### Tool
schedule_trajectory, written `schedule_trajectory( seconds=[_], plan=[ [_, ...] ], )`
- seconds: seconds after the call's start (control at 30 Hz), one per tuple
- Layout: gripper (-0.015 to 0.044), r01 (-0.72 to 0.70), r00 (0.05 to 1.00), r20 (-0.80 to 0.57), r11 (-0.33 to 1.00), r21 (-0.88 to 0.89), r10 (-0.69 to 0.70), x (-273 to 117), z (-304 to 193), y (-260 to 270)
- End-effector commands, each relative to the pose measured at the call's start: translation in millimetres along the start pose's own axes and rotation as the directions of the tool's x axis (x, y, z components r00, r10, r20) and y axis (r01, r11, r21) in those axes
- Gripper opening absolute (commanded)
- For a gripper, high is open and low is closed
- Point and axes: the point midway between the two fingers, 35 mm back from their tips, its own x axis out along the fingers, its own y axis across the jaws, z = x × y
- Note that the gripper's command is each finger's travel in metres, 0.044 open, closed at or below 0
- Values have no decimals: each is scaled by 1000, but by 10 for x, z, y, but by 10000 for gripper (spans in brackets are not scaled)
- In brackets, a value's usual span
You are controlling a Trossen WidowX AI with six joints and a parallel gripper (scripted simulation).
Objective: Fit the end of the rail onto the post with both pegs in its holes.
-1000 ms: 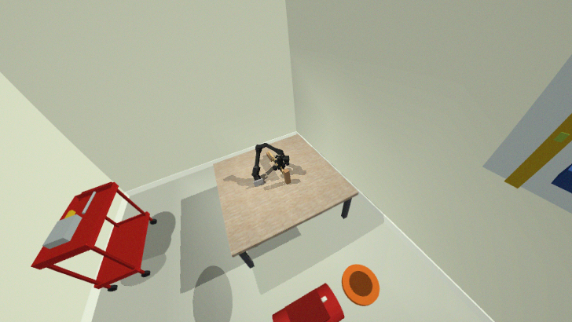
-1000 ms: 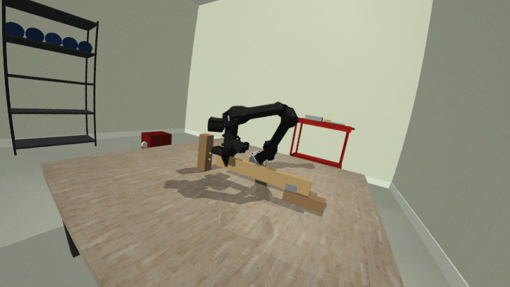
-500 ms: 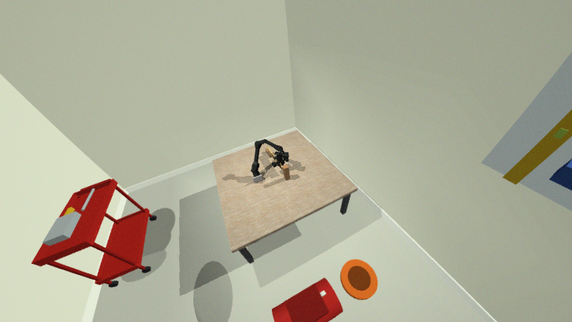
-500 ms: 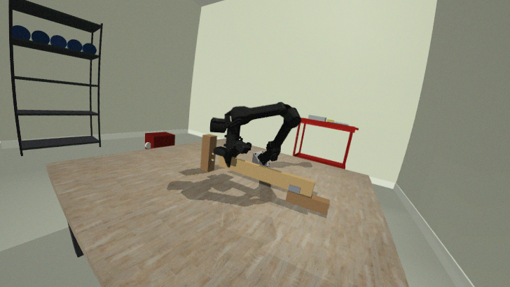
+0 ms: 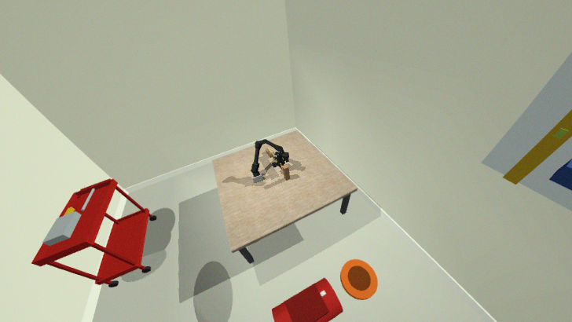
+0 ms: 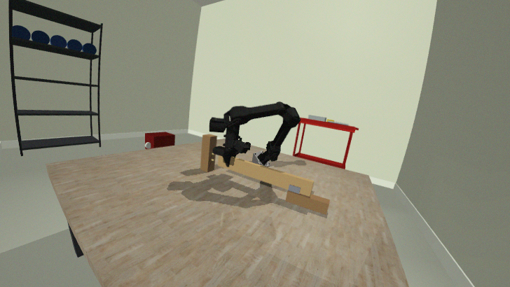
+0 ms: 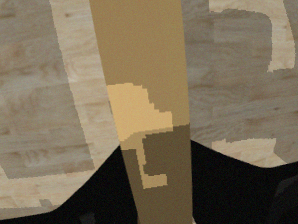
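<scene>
Tool clamping rail, beside post

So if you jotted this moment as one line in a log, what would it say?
gripper: shut on bed rail, near its post end | near end: lifted, close to post | pegs: seating not visible | far end: in bracket on footboard block

On the desk, the black arm bends over and its hand is clamped on the rail near the end that faces the upright post. That end is lifted just beside the post; the far end sits in the grey bracket on the footboard block. Behind stand a black shelf, a red cart and a red box.
</scene>
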Motion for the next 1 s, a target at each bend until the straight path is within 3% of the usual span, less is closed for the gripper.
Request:
schedule_trajectory(
  seconds=[0.0,0.97],
  plan=[
    [0,6,1000,-3,1000,1,-6,-23,-29,-4],
    [0,6,1000,-3,1000,1,-6,-20,-116,-4]
  ],
)
